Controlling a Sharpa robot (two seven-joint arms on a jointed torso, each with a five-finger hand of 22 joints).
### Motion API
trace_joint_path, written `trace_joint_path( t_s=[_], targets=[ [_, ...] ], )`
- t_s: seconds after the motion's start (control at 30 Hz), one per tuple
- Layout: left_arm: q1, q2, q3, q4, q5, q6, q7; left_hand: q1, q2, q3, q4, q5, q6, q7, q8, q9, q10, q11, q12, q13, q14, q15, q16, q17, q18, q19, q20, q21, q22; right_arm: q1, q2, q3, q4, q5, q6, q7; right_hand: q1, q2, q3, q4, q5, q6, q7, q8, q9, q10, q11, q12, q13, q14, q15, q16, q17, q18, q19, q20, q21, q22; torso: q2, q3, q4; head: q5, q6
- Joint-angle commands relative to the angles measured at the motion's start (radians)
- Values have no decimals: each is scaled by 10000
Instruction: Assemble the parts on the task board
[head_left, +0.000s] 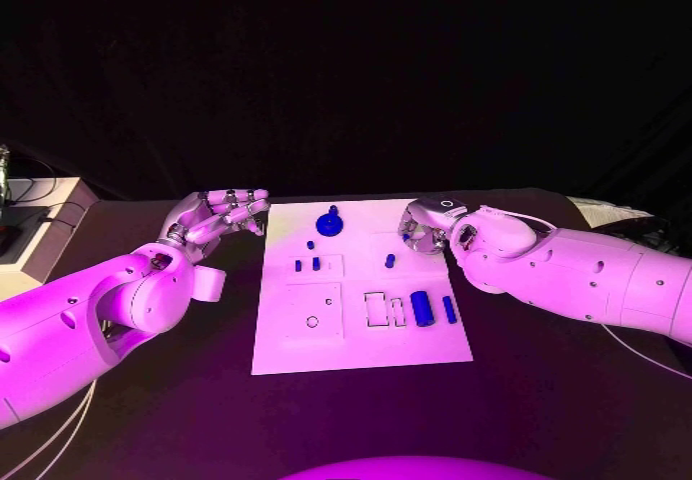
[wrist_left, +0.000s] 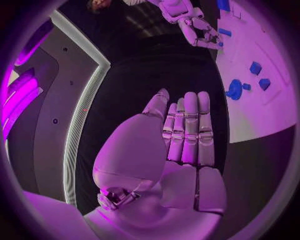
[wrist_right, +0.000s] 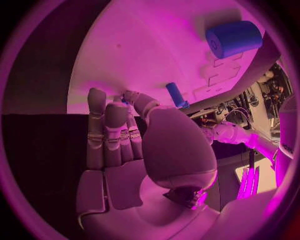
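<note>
The right hand (head_left: 427, 226) hangs over the board's (head_left: 361, 345) far right corner; whether its fingertips pinch a small part is hidden. The left hand (head_left: 216, 214), beside the board's far left edge, is empty with fingers loosely extended. Blue parts (head_left: 421, 307) lie on the board, on a black table (head_left: 548, 400).

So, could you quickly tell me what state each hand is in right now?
Left hand: open, holding nothing, fingers extended beside the task board.
Right hand: at the board's right edge; cannot tell whether it holds anything.
</note>
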Motion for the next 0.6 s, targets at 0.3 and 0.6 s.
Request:
trace_joint_path(
  t_s=[0.3, 0.6],
  targets=[
    [-8, 32, 11, -25, -106, 110, 1, 162, 33, 50, -158, 27, 18, -18, -5, 3, -81, 14, -32, -14, 47, -21, -53, 20, -103, 62, -24, -54, 105, -76, -7, -40, 112, 109, -488, 83, 161, 694, -92, -182, -211, 721, -240, 18, 178, 894, -285, -7, 26, 34, -230, 83, 9, -58, 281, -164, 185, 604, -3, 4, 11, -8, -5],
    [-11, 36, 11, -81, -113, 105, -12, 161, 40, 81, -206, 30, 21, -17, -7, 3, -89, 16, -38, -12, 44, -22, -55, 22, -102, 56, -25, -56, 152, -78, -77, -36, 117, 44, -1032, -176, 67, 824, 113, -429, -525, 752, -240, 8, 338, 972, -305, -4, 27, 28, -253, 125, 29, -132, 348, -229, 147, 1029, -5, 3, 6, 16, 6]
  ],
)
